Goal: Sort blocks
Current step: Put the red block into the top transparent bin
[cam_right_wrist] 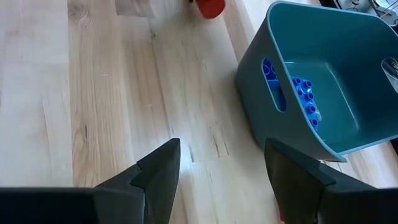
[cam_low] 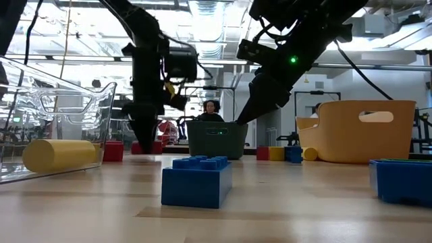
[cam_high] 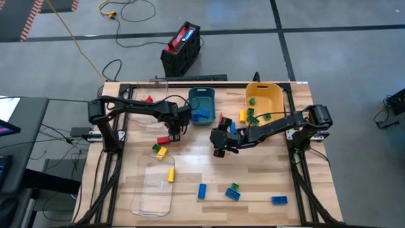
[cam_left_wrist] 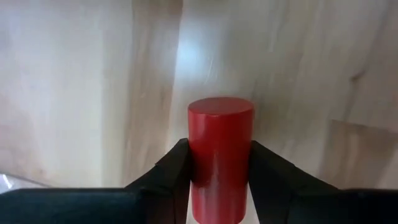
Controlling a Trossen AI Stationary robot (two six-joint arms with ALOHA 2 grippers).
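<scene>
My left gripper (cam_high: 174, 131) points down at the table just near the teal bin (cam_high: 202, 105) and is shut on a red cylinder block (cam_left_wrist: 221, 155). A red brick (cam_high: 163, 140) and a yellow-and-green pair (cam_high: 158, 150) lie beside it. My right gripper (cam_high: 219, 147) hangs open over bare wood right of it; its wrist view shows the teal bin (cam_right_wrist: 323, 81) holding blue bricks (cam_right_wrist: 301, 93). The yellow bin (cam_high: 264, 101) holds green bricks. Loose blue, yellow, red and green bricks lie scattered on the table, among them a blue brick (cam_high: 202, 190) and a yellow cylinder (cam_high: 170, 175). My left gripper pinches the red cylinder between its two fingers (cam_left_wrist: 171, 171), one on each side of the round wall (cam_left_wrist: 199, 162), coming from above and pointing down. The cylinder's flat end (cam_left_wrist: 221, 107) sticks out past the fingertips. Whether it touches the table I cannot tell.
One clear tray (cam_high: 154, 187) sits at the near left, another (cam_high: 152, 95) at the far left with a red block in it. Red, blue and yellow bricks (cam_high: 233, 123) lie between the two bins. A black crate (cam_high: 182, 47) stands on the floor beyond.
</scene>
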